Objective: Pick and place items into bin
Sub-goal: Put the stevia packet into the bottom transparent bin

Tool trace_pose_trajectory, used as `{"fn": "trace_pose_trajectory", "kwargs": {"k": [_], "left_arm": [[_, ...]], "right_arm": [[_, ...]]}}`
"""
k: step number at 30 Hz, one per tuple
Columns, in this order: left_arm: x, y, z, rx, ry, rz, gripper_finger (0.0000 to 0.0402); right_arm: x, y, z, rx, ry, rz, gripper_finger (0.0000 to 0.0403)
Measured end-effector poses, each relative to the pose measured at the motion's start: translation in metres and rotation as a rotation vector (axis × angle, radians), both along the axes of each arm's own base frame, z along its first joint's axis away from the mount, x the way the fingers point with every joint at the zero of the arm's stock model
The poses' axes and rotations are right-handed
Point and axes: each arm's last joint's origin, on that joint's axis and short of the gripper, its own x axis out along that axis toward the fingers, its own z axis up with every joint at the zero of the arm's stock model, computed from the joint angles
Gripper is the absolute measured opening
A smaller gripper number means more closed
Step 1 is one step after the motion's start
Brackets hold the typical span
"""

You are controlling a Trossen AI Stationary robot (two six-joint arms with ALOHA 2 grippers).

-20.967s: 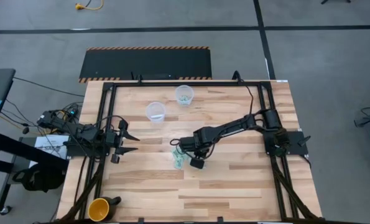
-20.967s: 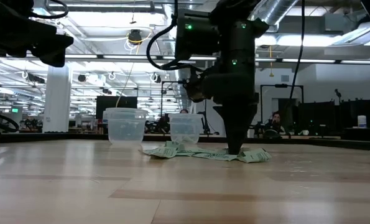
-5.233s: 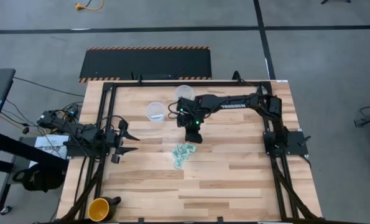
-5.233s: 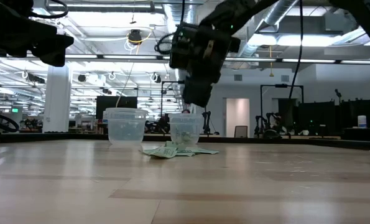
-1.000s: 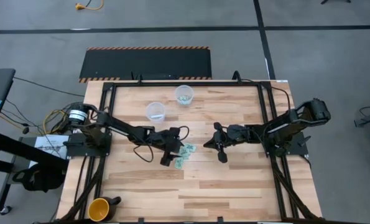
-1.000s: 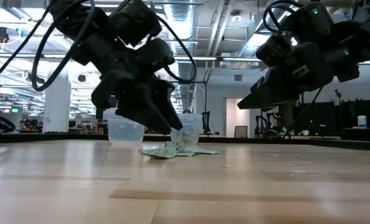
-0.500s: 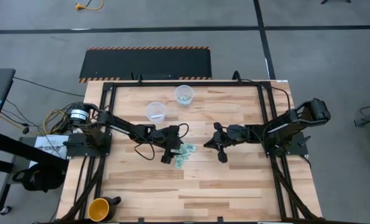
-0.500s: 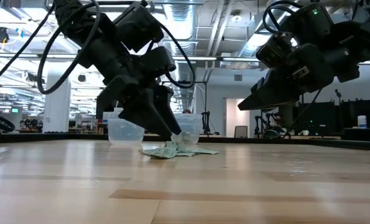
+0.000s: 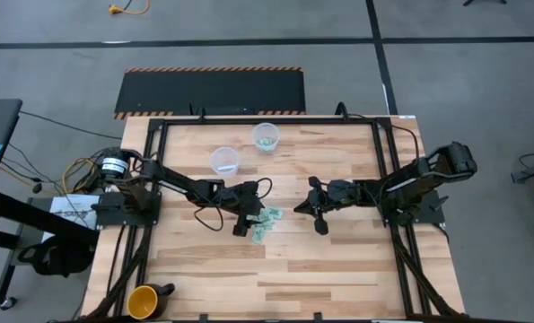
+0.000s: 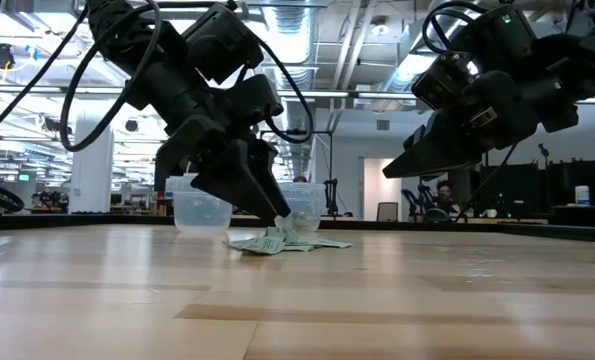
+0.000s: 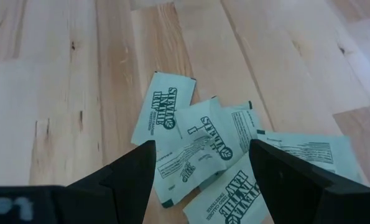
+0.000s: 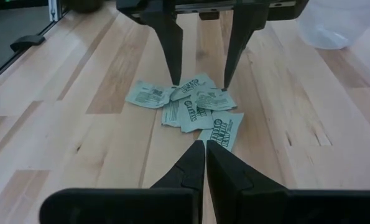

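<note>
Items [image 9: 267,222], the small mint-green and white packets, are lying in a loose pile near the middle of the desk [image 9: 338,260] in the high view, none of them yet lifted; the left gripper [image 9: 246,218] is reaching in from the left edge and sitting just beside the pile, while the right gripper [image 9: 313,206] is waiting apart from it toward the right edge; two clear cups are standing nearer the far edge, one cup [image 9: 224,161] holding a small white item and the other cup [image 9: 266,136] holding something pale green, which is likely serving as the bin.

Low view: the left gripper [image 10: 267,205] is slanting down with its tips just over the packets [image 10: 282,243]; the right gripper [image 10: 407,160] is hanging clear above the wood.

Left wrist view: the two dark fingers [image 11: 132,168] are standing wide apart, straddling overlapping packets [image 11: 197,146]; nothing is between them in a grip.

Right wrist view: the right arm's own fingers [image 12: 188,165] are pressed together, empty, pointing at the pile [image 12: 194,106]; the left arm's spread fingers are showing beyond it.

Judging by this, the pick step is in hand; the next move is calling for a descent onto one packet and a light, square pinch, since the crinkly wrappers are overlapping and could slide or come up in twos.
</note>
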Motion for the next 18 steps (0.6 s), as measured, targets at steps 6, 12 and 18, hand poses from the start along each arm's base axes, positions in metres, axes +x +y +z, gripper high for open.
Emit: {"fn": "trace_pose_trajectory", "kwargs": {"k": [6,12,18], "left_arm": [[0.0,-0.004,0.0,-0.018,0.004,0.042,0.0248],[0.0,-0.007,0.0,-0.052,0.042,0.119,0.0248],[0.009,-0.008,0.015,-0.027,0.128,0.149,0.0248]], "right_arm": [[0.0,0.0,0.0,0.0,0.0,0.0,0.001],[0.0,0.0,0.0,0.0,0.0,0.0,0.001],[0.0,0.0,0.0,0.0,0.0,0.0,0.001]]}}
